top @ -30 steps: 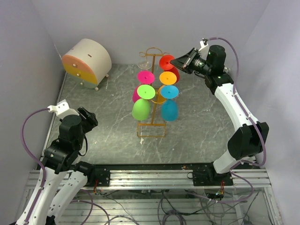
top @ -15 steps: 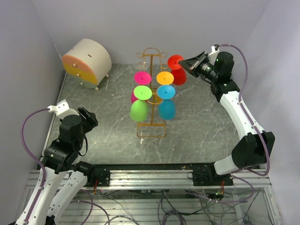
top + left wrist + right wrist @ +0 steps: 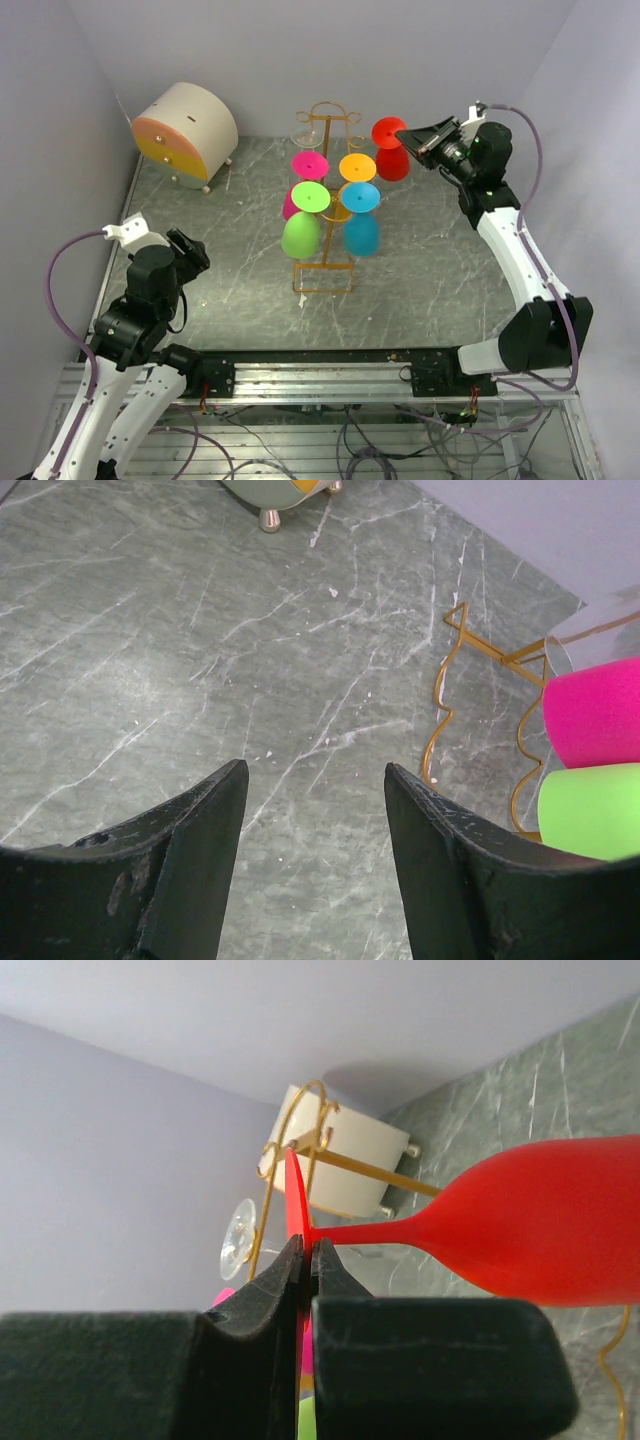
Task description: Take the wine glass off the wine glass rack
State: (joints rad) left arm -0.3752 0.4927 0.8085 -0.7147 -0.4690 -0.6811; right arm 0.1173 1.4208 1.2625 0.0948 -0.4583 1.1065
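Observation:
The golden wire wine glass rack (image 3: 324,128) stands mid-table with pink, orange, green and blue glasses and a clear one hanging from it. My right gripper (image 3: 412,137) is shut on the foot of a red wine glass (image 3: 391,162), held in the air to the right of the rack, clear of its arms. In the right wrist view the jaws pinch the thin red foot (image 3: 297,1220) and the red bowl (image 3: 540,1225) points right, with the rack top (image 3: 310,1120) behind. My left gripper (image 3: 312,810) is open and empty above the table, left of the rack base (image 3: 445,700).
A round cream drawer box (image 3: 186,128) with an orange front stands at the back left. Purple walls close the back and both sides. The green (image 3: 595,810) and pink (image 3: 598,715) glass bowls hang low at the rack's near left side.
My right gripper has pulled the red glass rightward, off the rack's upper right arm and away from it. The left arm has not moved.

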